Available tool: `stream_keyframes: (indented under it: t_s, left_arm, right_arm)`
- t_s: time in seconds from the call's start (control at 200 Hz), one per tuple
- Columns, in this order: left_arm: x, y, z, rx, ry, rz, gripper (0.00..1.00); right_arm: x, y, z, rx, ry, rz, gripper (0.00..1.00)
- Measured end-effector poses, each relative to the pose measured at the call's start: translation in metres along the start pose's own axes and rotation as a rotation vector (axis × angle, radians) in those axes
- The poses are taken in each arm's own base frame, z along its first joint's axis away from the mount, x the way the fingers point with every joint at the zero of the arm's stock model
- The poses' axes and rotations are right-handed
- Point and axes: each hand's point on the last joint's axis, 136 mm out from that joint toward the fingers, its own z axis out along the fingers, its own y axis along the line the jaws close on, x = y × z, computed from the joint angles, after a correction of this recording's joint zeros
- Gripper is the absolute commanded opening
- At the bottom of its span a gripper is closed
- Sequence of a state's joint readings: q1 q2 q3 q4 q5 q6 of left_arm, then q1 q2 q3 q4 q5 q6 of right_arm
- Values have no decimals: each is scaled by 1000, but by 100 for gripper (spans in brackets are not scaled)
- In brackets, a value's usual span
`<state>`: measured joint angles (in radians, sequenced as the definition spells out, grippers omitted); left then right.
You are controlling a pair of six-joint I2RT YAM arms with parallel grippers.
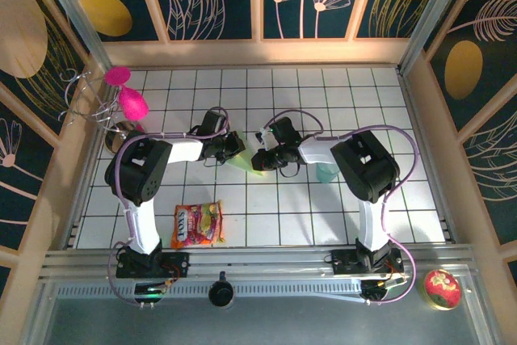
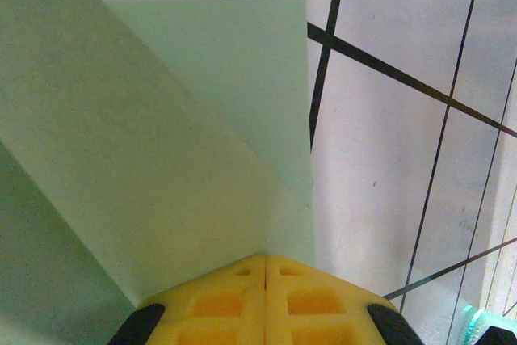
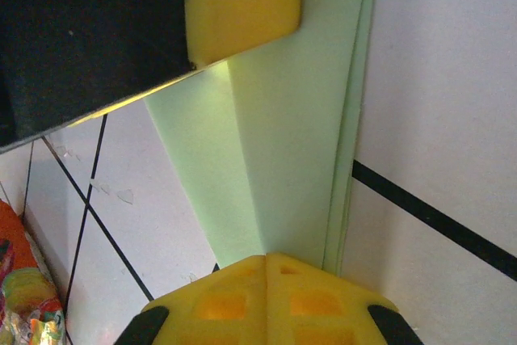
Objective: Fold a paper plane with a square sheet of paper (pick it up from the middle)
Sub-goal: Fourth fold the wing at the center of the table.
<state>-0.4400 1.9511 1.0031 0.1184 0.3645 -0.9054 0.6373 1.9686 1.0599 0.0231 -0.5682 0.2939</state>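
Left gripper [image 2: 266, 260]: yellow fingers pressing together with no gap showing, pinching the mint-green paper [image 2: 161, 159] at its near edge. The paper is fanning out ahead of the fingertips in two overlapping layers, the upper one slanting across the lower, with the far corner reaching a dark grid line of the table [image 2: 380, 224]. Right gripper [image 3: 266, 258]: fingers likewise meeting, clamping the same paper from the opposite side. There the folded layers are running straight ahead of its tips as a narrow strip, edges stacked along one side, and ending under a yellow finger of the left gripper just beyond. Both grippers are facing each other with the paper spanning the short gap between them; whether it is touching the tiles or hanging just above them cannot be told. Hazards, as judged: with two pinches on one thin sheet, any drifting apart of the arms is risking a tear or a pull-out at the weaker grip. Any closing in is likely to be buckling the paper and softening the crease. A twist at either wrist is threatening to skew the unevenly lying layers, leaving later folds lopsided. The fingers are working so near one another that a knock between them is possible. Further out: teal cup [image 1: 326, 172] sitting behind the right gripper beside its forearm, near enough to be swept by that arm; candy bag [image 1: 198, 225] lying well clear, back towards the left arm's base.
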Motion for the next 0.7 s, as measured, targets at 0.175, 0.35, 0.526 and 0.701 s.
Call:
stream_keyframes:
  t_s: [0.175,0.35,0.526,0.701]
  left_arm:
    - [-1,0,1,-1,0,3,5]
    - [-1,0,1,-1,0,4,5]
    - [-2,-2,1,3,-7,14,5]
    - [-2,-2,0,5,-8,19,6]
  right_arm:
    - [7,-1,-3,-2,10,-46,3]
    - [30,-4,-18,24,34,-54,2]
    - [38,-9,-32,90,33,-35,3]
    - [14,0,-43,105,-64,-21,3]
